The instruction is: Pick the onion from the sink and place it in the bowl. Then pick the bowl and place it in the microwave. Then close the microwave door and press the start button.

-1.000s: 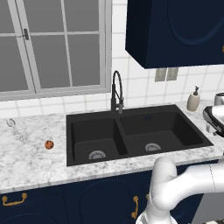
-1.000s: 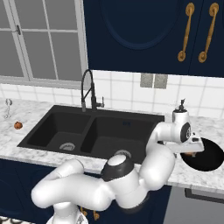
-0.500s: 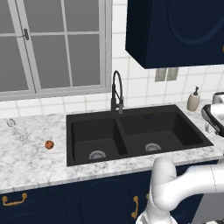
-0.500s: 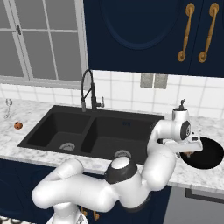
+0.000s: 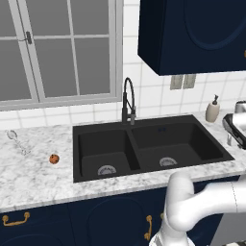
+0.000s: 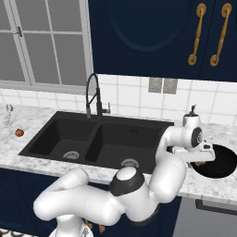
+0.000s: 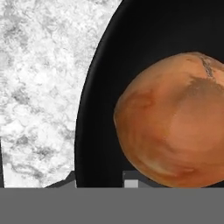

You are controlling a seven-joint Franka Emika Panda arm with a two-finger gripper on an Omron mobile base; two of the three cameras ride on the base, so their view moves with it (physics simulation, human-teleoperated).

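The onion (image 7: 173, 122) is seen in the hand view lying inside the bowl (image 7: 131, 52), close up, as a smooth orange-tan ball against the black inner wall. The bowl's curved rim is met on its left by the marbled white surface (image 7: 39, 87). Whether the onion is touched by the fingertips cannot be told, as they are barely seen along the bottom edge.

In the right base view the bowl (image 6: 221, 163) is found on the surface (image 6: 217, 185) to the right of the sink (image 6: 92, 139), with the pincer (image 6: 199, 161) lowered over its left rim at the end of the white arm. A small patch of orange is glimpsed beneath the hand there. The jaws are hidden by the hand itself, so it cannot be told whether the pincer is open, closed or gripping anything.

In the left base view both basins of the sink (image 5: 149, 144) are shown black with round silver drains, the arched faucet (image 5: 128, 101) standing behind the divider. A darker reddish-brown ball (image 5: 54, 158) is set on the surface left of the sink, well apart from it, and a soap dispenser (image 5: 212, 109) is placed by the tiled wall on the right.
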